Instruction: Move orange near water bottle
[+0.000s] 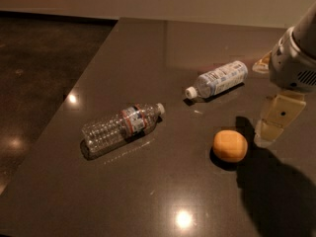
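Observation:
The orange [230,145] lies on the dark table [163,191], right of centre. The water bottle [120,128], clear and ribbed with a red label band and a white cap, lies on its side to the orange's left, a good bottle-length away. My gripper [264,100] hangs at the right edge of the view, just right of and above the orange, not touching it. It is open and empty: one tan finger [277,117] points down beside the orange, and the other shows behind the white wrist.
A second bottle [220,79] with a white-blue label lies on its side behind the orange. The table's left edge [74,90] runs diagonally, with dark floor [39,68] beyond it. The arm's shadow falls at the front right.

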Controlling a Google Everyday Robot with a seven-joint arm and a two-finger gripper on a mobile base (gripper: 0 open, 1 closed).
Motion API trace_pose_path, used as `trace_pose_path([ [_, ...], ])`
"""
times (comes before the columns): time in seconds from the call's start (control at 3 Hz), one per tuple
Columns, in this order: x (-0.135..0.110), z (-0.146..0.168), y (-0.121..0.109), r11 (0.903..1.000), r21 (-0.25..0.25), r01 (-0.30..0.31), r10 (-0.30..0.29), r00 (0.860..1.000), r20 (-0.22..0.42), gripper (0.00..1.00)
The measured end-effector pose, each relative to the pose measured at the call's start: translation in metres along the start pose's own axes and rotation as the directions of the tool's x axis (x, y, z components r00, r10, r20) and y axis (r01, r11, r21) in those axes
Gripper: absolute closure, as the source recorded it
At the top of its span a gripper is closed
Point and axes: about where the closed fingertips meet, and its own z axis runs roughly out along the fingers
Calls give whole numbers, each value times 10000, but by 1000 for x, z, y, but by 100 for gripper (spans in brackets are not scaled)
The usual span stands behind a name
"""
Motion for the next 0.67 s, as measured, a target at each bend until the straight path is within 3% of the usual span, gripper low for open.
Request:
trace_pose_path([
  [0.67, -17, 31, 32, 9951, -563, 810, -786, 9960, 436, 0],
])
